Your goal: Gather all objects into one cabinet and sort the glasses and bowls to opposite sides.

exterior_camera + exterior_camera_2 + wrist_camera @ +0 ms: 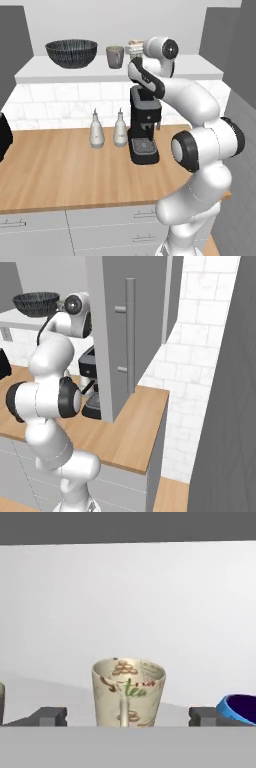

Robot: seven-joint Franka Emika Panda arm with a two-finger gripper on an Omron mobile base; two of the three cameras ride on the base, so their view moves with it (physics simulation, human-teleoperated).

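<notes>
Standing wide open up at the white shelf [60,74], the hand [127,716] with its two fingers [47,716] apart on each side of the beige cup [128,692], not squeezing it. Sitting just beside that: the blue bowl [239,708]. Resting farther along the shelf: the grey cup [115,56], then the black bowl [71,53].

A wooden counter [60,170] runs along a wall of white marbled tiles [60,105], with white drawer units [75,232] below its front edge. A black coffee machine [144,127] stands near the counter's back edge, two white shakers [106,130] just beside it. Grey walls [225,406] close the right side.
</notes>
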